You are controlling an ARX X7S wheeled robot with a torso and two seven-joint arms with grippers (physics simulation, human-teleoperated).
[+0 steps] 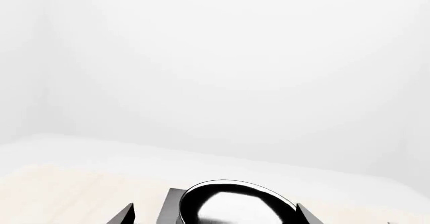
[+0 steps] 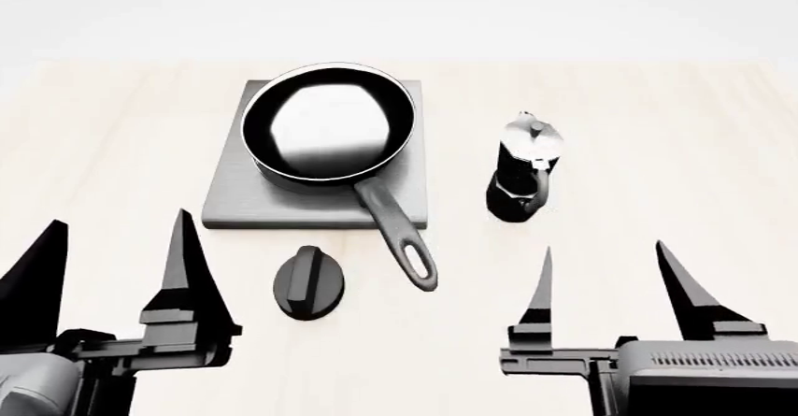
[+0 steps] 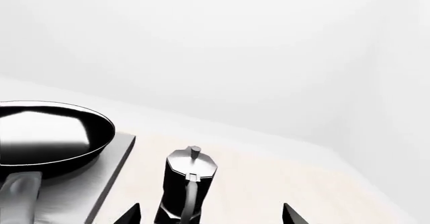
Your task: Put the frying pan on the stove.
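Observation:
The glossy black frying pan (image 2: 328, 124) rests on the flat grey stove (image 2: 237, 196), its long handle (image 2: 399, 232) reaching off the plate's near edge toward me. It shows again in the left wrist view as frying pan (image 1: 235, 204) on the stove (image 1: 171, 206), and in the right wrist view as frying pan (image 3: 47, 133) on the stove (image 3: 87, 194). My left gripper (image 2: 119, 271) is open, low at the near left, apart from the pan. My right gripper (image 2: 605, 280) is open at the near right, holding nothing.
A black-and-silver moka pot (image 2: 524, 168) stands upright right of the stove, ahead of the right gripper, and appears as moka pot (image 3: 187, 183) in the right wrist view. A small black round knob (image 2: 310, 283) lies between the stove's near edge and my left gripper.

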